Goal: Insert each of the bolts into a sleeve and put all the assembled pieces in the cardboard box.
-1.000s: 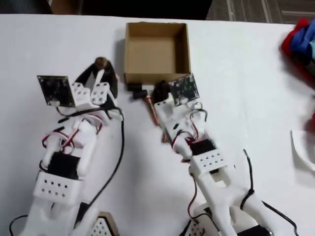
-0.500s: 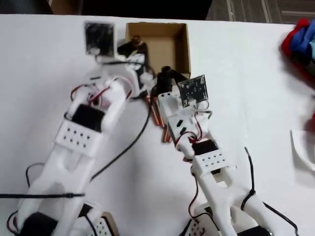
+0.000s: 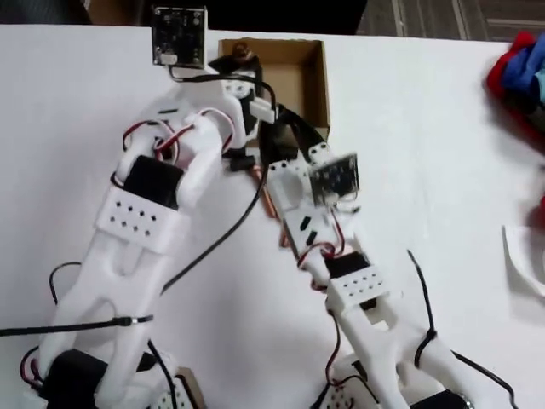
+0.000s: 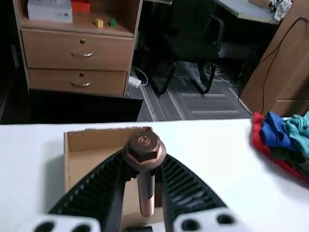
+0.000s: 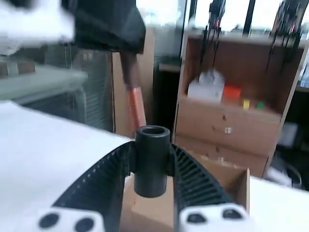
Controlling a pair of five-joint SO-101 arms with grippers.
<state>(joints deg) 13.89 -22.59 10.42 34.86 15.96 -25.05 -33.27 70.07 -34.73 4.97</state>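
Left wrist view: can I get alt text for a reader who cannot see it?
The left gripper is shut on a copper bolt, held upright with its hex head up, before the open box on a white table. Beyond the table stand wooden drawers and a dark chair; a heap of coloured cloth lies on the table.

Copper-coloured bolt (image 4: 144, 147); black sleeve (image 5: 152, 159). The left gripper (image 4: 143, 166) and right gripper (image 5: 151, 166) have black ribbed fingers (image 4: 101, 188) (on white arms (image 3: 140, 221)). Brown cardboard box (image 3: 324, 85), white table (image 3: 443, 153), red, blue and teal cloth (image 3: 519, 72) far right.
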